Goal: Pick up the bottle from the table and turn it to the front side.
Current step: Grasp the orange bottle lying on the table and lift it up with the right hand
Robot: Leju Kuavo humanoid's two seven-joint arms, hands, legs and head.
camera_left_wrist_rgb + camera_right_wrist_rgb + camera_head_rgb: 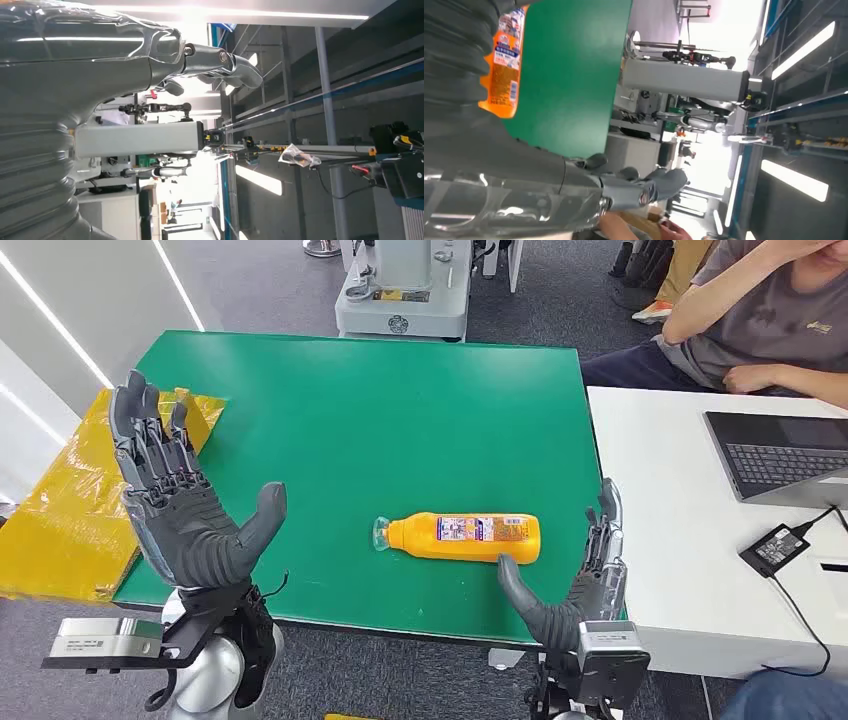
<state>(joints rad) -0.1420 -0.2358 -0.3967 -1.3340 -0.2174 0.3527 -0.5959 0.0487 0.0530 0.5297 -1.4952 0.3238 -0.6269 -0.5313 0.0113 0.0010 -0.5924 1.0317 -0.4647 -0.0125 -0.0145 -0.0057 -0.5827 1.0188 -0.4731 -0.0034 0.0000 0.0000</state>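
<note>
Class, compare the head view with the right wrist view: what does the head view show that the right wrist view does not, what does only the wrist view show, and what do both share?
Head view alone: the left hand raised open over the table's left edge, yellow plastic sheeting, a laptop on a white desk. Right wrist view alone: long ceiling lights. Both share the orange bottle lying on its side, the green table and the open right hand.
</note>
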